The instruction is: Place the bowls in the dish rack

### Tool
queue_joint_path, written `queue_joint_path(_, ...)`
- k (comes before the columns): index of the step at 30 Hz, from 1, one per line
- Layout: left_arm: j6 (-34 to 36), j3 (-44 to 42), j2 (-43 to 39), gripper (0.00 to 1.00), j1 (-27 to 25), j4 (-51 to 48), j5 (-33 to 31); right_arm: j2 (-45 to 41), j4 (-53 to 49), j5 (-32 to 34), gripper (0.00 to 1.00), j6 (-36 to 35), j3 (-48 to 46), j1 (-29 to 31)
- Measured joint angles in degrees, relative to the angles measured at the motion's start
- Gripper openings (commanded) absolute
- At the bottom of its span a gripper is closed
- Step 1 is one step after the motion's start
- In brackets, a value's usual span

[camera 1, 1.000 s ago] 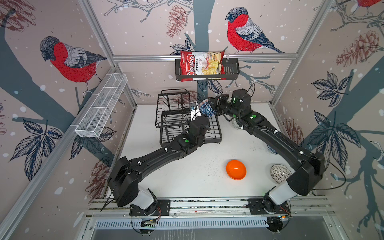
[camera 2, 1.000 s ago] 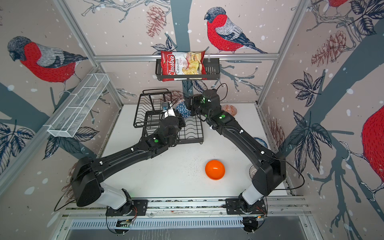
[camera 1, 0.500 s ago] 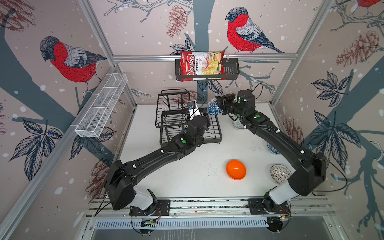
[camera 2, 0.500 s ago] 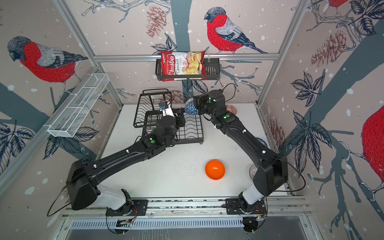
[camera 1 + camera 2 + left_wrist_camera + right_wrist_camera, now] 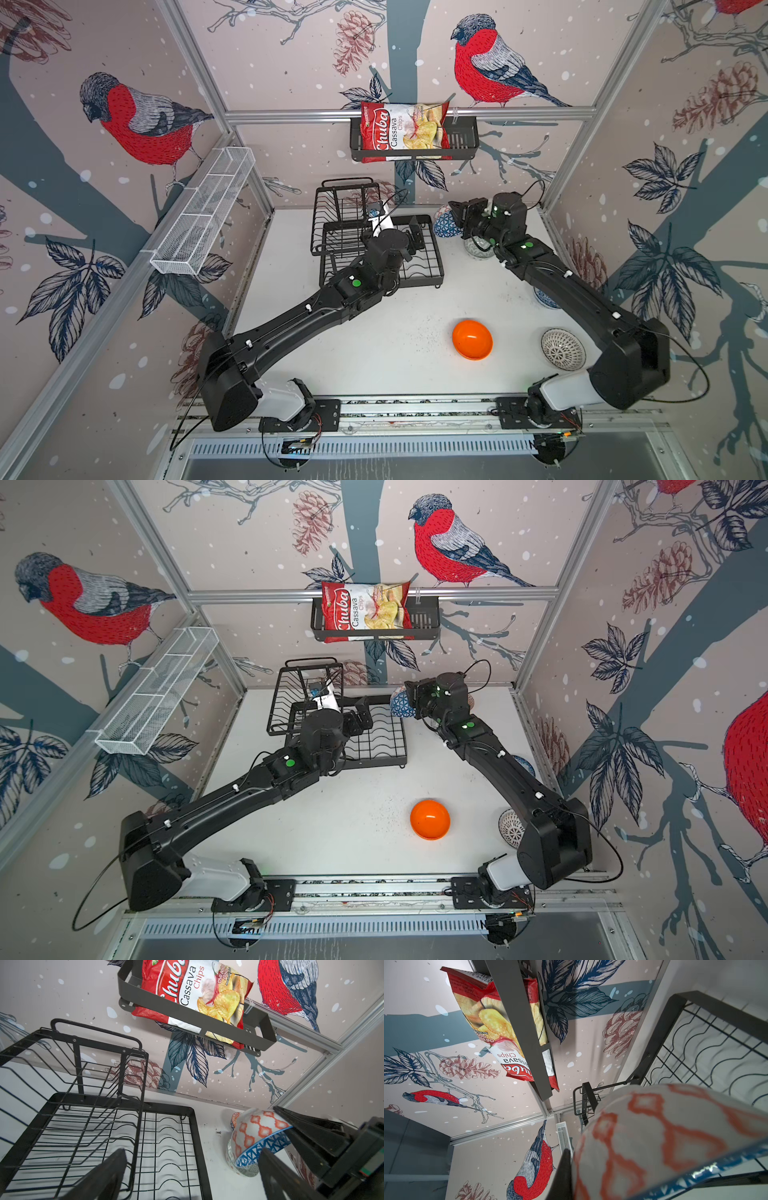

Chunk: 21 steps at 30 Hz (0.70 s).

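Your right gripper (image 5: 454,212) is pinched onto the rim of the patterned bowl (image 5: 441,222), orange-and-white outside and blue inside, and carries it tilted on its side. Your left gripper (image 5: 193,1153) has its jaws spread wide and empty, with one finger just beside that bowl. The bowl hangs just past the edge of the dish rack (image 5: 195,1126), over the table and not over the wires. If you let go here it likely drops outside the rack, perhaps onto the grey-green bowl (image 5: 242,1168) that sits low, close under the right wrist. The hold is on a thin glossy rim only, so a quick swing could make the bowl twist or slip out. Bringing it across also risks knocking the left gripper's near finger or catching the rack's frame, which could shove the rack. Nothing sits in the rack yet. Further back from the right gripper, along its arm, lie the blue-flowered bowl (image 5: 545,299), half hidden, the orange bowl (image 5: 472,338) and the lattice bowl (image 5: 563,349), all well apart from both tools. Far ahead of both grippers, the chips bag (image 5: 401,131) in the shelf basket (image 5: 463,145) reads "Chuba Cassava Chips", with a smaller line beginning "Chili".
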Motion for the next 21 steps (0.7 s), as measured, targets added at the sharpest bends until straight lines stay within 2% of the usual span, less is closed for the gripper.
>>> queue_joint_path(10,-1.9,8.0,-1.2,0.98,6.5,-14.3,9.8,0.2,12.3,-0.7,0.00,-7.2,-9.5,2.0)
queue_joint_path(17,-1.6,10.0,0.3,0.98,16.7,-20.5,24.7,5.1,19.7,1.1,0.00,-12.0,-10.7,3.6)
queue_joint_path(21,-0.4,11.1,1.5,0.98,20.1,-22.3,31.9,9.4,25.2,1.1,0.00,-13.9,-11.5,5.4)
